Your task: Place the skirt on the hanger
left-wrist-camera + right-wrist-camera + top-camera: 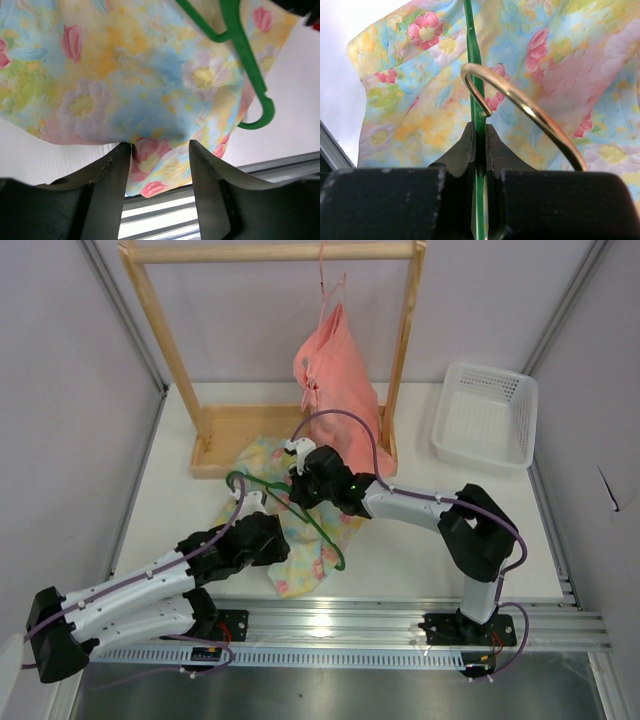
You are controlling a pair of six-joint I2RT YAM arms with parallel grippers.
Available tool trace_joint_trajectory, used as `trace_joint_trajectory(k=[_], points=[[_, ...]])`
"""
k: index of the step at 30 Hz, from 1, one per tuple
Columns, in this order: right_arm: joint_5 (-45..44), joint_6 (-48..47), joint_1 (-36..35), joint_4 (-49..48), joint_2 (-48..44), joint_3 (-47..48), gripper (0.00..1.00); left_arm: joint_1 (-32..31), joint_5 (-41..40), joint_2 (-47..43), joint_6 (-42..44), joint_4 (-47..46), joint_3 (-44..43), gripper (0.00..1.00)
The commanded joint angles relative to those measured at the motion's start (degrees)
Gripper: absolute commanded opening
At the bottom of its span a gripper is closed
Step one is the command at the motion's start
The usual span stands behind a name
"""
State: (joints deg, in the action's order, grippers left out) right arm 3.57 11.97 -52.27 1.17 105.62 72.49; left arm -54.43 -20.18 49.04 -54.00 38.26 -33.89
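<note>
- Over the table [430, 550], top camera: the skirt [305, 565] lies spread mid-table, just in front of the wooden rack [270, 252] base. The hanger [320, 535] lies across it, one curled end toward the left.
- Same view: the right gripper [298, 492] is down on the hanger's upper part and the left gripper [282, 538] is at the skirt's left side. Cannot tell either jaw state from up here.
- Only this view shows the pink garment [335, 370] hung on the rack from a thin pink wire hanger [325, 290]. It also shows the white basket [487, 415] at back right, well apart from the skirt.
- Left wrist: left gripper jaws released, dark fingers [112, 175] spread. The skirt hem sags toward the gap, nothing pinched. The hanger's green arm crosses top right over the cloth, and its curled end sits past the skirt edge over bare table.
- Right wrist: right gripper clenched on the hanger's thin green bar, pads tight on both sides, with floral skirt filling the background. A gold-coloured metal loop [520, 105] touches the bar. It shows in no other view, and I can't tell what it belongs to.
- Writing: a small dark plate [205, 650] on the rail [400, 630] by the left base, marks too small to read.
</note>
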Motion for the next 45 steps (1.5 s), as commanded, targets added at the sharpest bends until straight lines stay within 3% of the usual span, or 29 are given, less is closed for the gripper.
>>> trace_joint_trajectory(k=[1,8,9,15,19,24,28,31,36,40,45], points=[[-1.11,-0.63,0.42,3.41,-0.33,-2.18,0.00,0.29,-0.03,-2.19,-0.23,-1.88,-2.84,0.57],[2.40,-0.62,-0.99,-4.78,-2.53,-3.59,0.00,0.38,-9.59,-5.27,-5.92,4.53,-7.24,0.58],[1.79,-1.50,-2.73,-5.38,-2.70,-3.76,0.00,0.73,-14.13,-5.18,-7.42,6.20,-7.68,0.58],[-6.72,-2.83,-4.95,-5.92,-9.11,-9.29,0.00,4.06,-21.82,-4.83,-11.04,9.38,-10.14,0.57],[-7.18,-2.21,-2.32,-5.48,-12.98,-13.50,0.00,14.33,-12.64,-3.33,-6.40,2.38,-7.26,0.56],[-6.99,-2.47,-0.99,-4.61,-15.71,-15.71,0.00,27.07,-2.51,-1.67,-2.43,-7.13,-1.80,0.45],[-3.33,-3.26,-0.20,-5.90,-17.73,-18.08,0.00,31.23,5.58,3.68,1.00,-13.28,0.40,0.43],[-0.24,-3.70,-0.90,-6.71,-15.03,-15.64,0.00,31.41,5.42,8.61,1.61,-14.52,-0.12,0.52],[2.05,-5.11,-2.75,-8.02,-8.43,-9.39,0.00,34.12,3.05,11.08,1.26,-16.29,-0.30,0.55],[2.05,-5.37,-2.75,-9.78,-4.73,-5.52,0.00,39.22,2.96,14.06,-1.80,-15.76,1.89,0.49],[2.40,-6.17,-1.96,-10.92,-2.79,-4.73,0.00,46.52,5.59,20.56,-4.19,-17.25,4.36,0.34]])
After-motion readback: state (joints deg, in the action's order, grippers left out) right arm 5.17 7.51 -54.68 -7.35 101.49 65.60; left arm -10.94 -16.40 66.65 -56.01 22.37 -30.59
